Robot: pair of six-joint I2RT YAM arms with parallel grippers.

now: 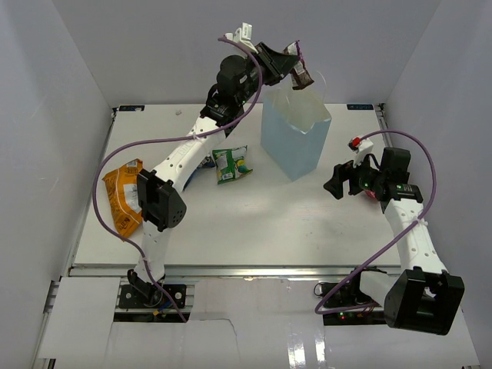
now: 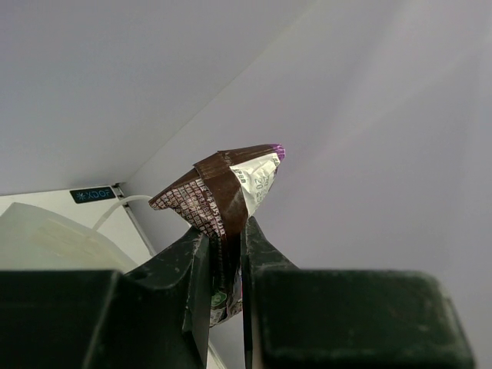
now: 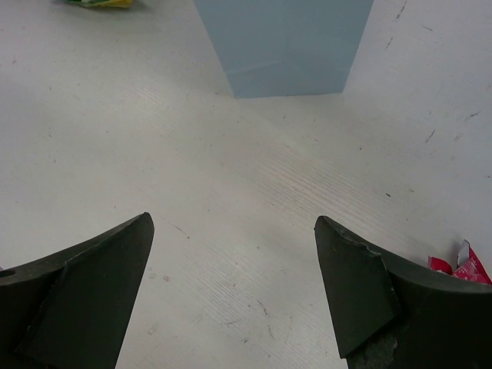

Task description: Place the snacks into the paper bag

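Observation:
My left gripper (image 1: 286, 68) is raised high over the back of the table, just above the open mouth of the light blue paper bag (image 1: 294, 142). It is shut on a small dark brown bar (image 2: 223, 200), which also shows in the top view (image 1: 300, 71). A green-and-white packet (image 1: 231, 164) lies left of the bag. The orange chip bag (image 1: 124, 196) lies at the table's left edge. My right gripper (image 3: 234, 231) is open and empty, low over the table right of the bag (image 3: 284, 42). It also shows in the top view (image 1: 336, 183).
A small red packet (image 1: 356, 144) lies by my right wrist and shows at the lower right of the right wrist view (image 3: 460, 267). A blue-and-white packet (image 1: 206, 162) is partly hidden under my left arm. White walls close in three sides.

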